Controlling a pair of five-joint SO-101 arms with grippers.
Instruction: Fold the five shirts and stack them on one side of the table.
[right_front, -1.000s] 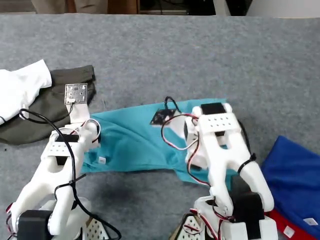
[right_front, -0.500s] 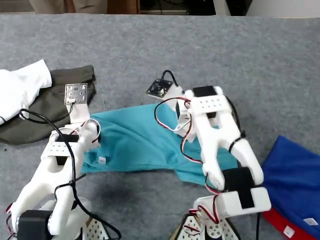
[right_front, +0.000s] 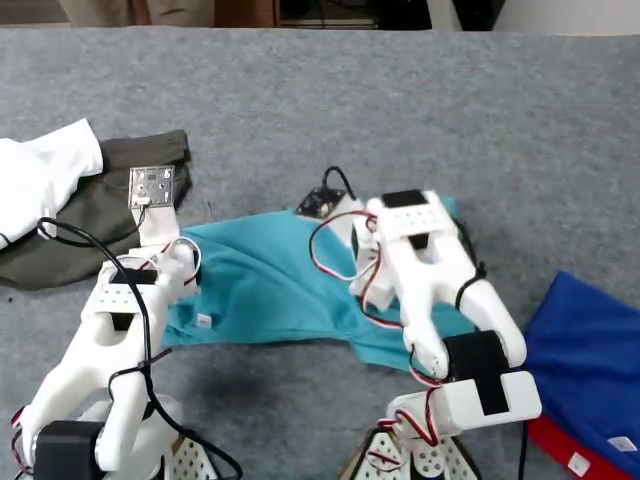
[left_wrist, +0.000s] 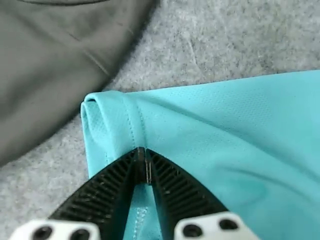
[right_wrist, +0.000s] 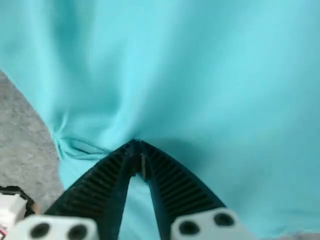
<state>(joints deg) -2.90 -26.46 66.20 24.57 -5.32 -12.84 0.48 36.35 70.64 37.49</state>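
A teal shirt (right_front: 265, 290) lies spread and partly bunched across the middle of the grey table (right_front: 400, 110). My left gripper (left_wrist: 142, 165) is shut on the folded hem at the teal shirt's (left_wrist: 225, 130) corner, close to the olive shirt (left_wrist: 50, 55). In the high view the left arm (right_front: 125, 300) stands over the shirt's left end. My right gripper (right_wrist: 137, 155) is shut on a pinch of the teal shirt (right_wrist: 200, 75), and the cloth wrinkles around it. The right arm (right_front: 430, 270) covers the shirt's right part.
A white shirt (right_front: 40, 180) lies on an olive shirt (right_front: 95, 215) at the left edge. A blue shirt (right_front: 590, 355) lies over a red one (right_front: 555, 445) at the front right. The far half of the table is bare grey felt.
The right arm swung toward the far side, then came back a little and lower. The left arm has kept still.
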